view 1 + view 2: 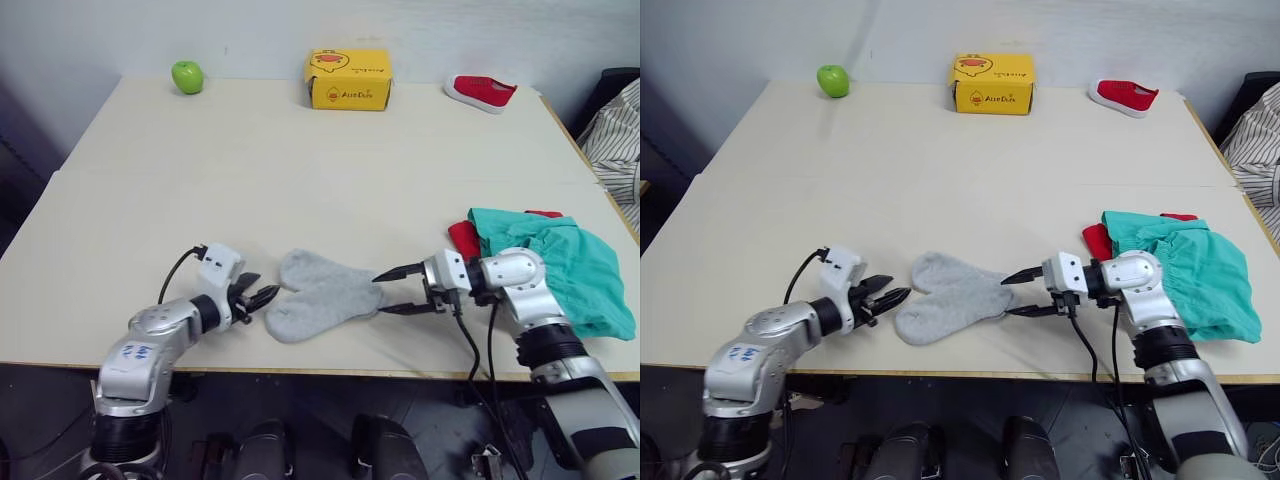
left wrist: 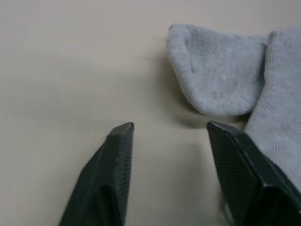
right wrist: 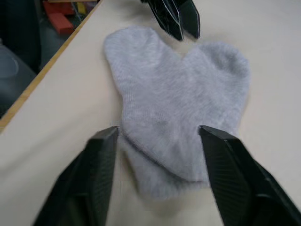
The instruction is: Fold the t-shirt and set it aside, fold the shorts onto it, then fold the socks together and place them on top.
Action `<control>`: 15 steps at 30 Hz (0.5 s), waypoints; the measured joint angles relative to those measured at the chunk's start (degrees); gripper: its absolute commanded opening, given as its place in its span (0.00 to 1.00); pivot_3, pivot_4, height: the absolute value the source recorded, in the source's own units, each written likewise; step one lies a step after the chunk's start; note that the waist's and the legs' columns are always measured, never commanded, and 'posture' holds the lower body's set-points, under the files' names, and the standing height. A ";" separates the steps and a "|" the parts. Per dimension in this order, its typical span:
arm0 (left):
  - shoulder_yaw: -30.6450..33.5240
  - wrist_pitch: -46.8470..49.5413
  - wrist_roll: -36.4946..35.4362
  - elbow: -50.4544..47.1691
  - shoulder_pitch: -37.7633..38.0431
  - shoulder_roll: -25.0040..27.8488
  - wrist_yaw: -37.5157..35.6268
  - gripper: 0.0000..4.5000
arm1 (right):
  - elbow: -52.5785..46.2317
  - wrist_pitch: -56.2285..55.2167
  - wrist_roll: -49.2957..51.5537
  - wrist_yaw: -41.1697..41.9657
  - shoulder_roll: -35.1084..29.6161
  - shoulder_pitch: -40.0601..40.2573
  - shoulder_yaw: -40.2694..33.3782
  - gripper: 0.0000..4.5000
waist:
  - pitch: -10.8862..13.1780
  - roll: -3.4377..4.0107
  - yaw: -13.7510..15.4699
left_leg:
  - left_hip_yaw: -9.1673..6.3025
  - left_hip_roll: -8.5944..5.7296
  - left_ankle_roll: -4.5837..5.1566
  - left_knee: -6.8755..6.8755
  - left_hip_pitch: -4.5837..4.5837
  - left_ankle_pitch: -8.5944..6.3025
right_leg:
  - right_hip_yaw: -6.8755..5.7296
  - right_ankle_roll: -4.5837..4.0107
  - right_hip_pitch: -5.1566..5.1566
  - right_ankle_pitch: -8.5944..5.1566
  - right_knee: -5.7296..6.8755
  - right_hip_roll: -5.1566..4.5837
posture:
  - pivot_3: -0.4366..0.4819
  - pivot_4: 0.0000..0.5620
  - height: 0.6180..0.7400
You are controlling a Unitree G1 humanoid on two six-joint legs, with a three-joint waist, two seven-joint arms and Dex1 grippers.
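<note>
beige table (image 1: 300, 160) holds socks (image 1: 318, 293); white wall behind

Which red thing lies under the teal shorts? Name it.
The t-shirt: its red cloth pokes out from under the shorts by the table's near right edge. The other red thing, the shoe, sits alone at the far edge.

Tabletop (image 1: 300, 170) centre open; box (image 1: 348, 79) far back
</note>
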 measured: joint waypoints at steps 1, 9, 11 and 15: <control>1.80 -0.84 -0.70 0.14 0.58 2.42 -1.71 0.86 | -1.92 3.10 0.88 0.04 -1.83 0.88 -0.44 0.71 | 0.01 0.01 0.04 | 0.00 0.01 0.00 0.00 -0.01 0.00 | 0.00 -0.01 -0.01 0.00 -0.02 0.00 | 0.48 0.27 1.00; 4.72 5.53 -10.64 -0.79 0.97 9.64 -8.81 0.86 | -17.19 37.26 6.68 -8.60 -5.28 1.37 -2.37 0.71 | 0.00 0.05 0.08 | -0.06 0.06 -0.08 -0.02 0.01 -0.06 | 0.05 -0.10 0.00 -0.03 -0.02 -0.07 | 0.48 0.27 1.00; 1.61 8.05 -11.90 -2.33 1.38 9.15 -8.26 0.86 | -18.75 43.18 6.36 -12.94 -3.23 1.19 -1.79 0.71 | 0.00 0.05 0.08 | -0.04 0.05 -0.08 -0.04 -0.01 -0.06 | 0.05 -0.10 -0.03 -0.03 -0.01 -0.05 | 0.48 0.27 1.00; -1.41 12.09 -13.06 -4.63 1.58 7.24 -4.54 0.86 | -19.83 48.84 3.67 -19.54 -0.25 0.58 -0.43 0.71 | 0.00 0.05 0.10 | -0.02 0.03 -0.08 -0.04 -0.08 -0.06 | 0.01 -0.10 -0.10 -0.03 0.02 -0.01 | 0.48 0.27 1.00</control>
